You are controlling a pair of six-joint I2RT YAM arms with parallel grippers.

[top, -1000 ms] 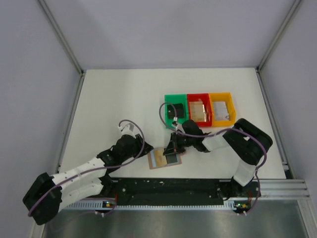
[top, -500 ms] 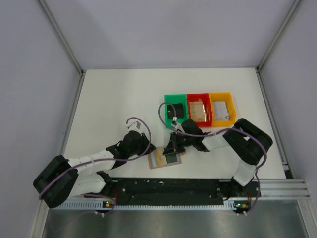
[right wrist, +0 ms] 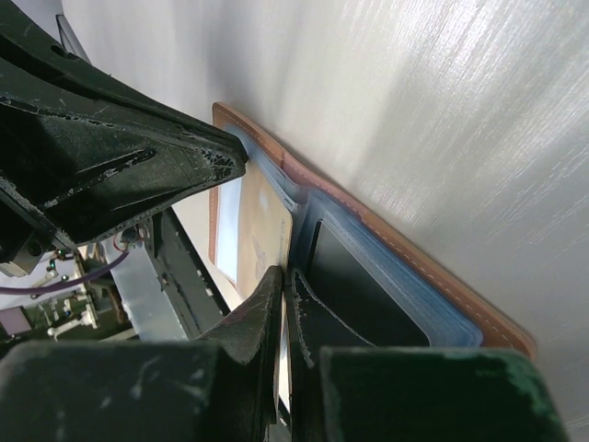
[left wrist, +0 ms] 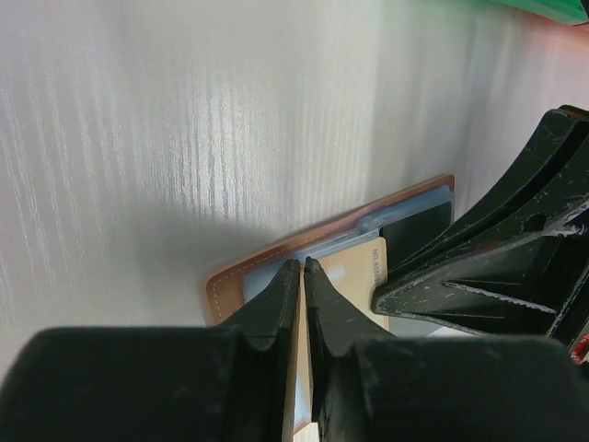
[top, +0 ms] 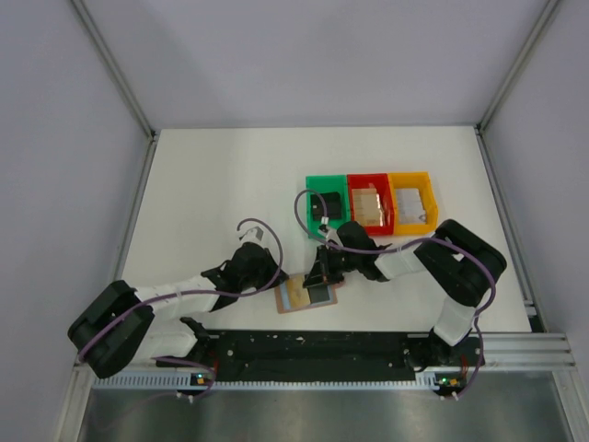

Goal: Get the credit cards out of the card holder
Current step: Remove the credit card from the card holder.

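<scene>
The card holder (top: 296,301) lies open near the table's front edge, brown rim (left wrist: 276,253) around a blue-grey inside (right wrist: 414,267). A tan credit card (left wrist: 354,272) (right wrist: 262,216) sits in its left half. A dark card (left wrist: 414,230) (right wrist: 368,295) sits in the right half. My left gripper (top: 279,284) (left wrist: 302,265) has its tips at the holder's left part by the tan card, with only a sliver between the jaws and nothing held. My right gripper (top: 319,279) (right wrist: 287,273) is shut, its tips down on the holder's middle between the two cards.
Green (top: 326,204), red (top: 371,203) and yellow (top: 411,200) bins stand in a row behind the holder, each with flat items inside. The two grippers' fingers nearly meet over the holder. A black rail runs along the table's near edge.
My left arm has lowered at the holder's left edge and its jaws have closed to a sliver. The right gripper and the holder have not moved.
</scene>
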